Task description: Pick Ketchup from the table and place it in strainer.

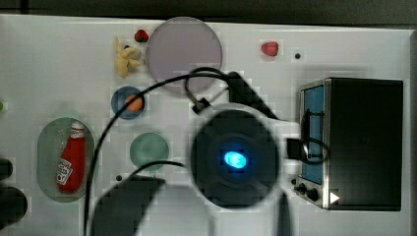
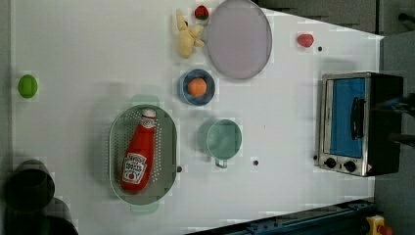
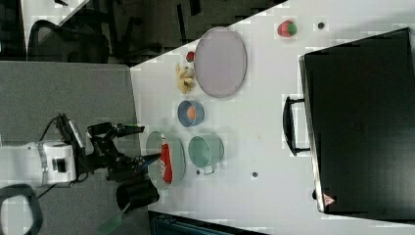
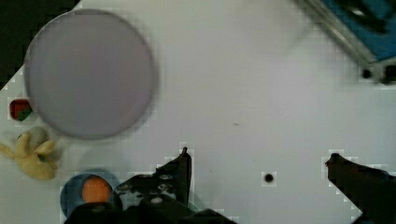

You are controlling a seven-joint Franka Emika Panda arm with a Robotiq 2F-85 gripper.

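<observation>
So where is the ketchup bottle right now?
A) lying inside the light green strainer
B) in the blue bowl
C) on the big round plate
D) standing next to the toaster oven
A: in the left view the ketchup bottle lies on its side inside the pale green strainer, with its white cap toward the blue bowl, which holds an orange ball instead.

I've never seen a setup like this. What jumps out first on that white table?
The bright red ketchup catches the eye, lying lengthwise inside the pale green strainer near the left view's left. A silver toaster oven with a blue door stands at the left view's right. In the wrist view the gripper hangs wide open and empty above bare table.
</observation>
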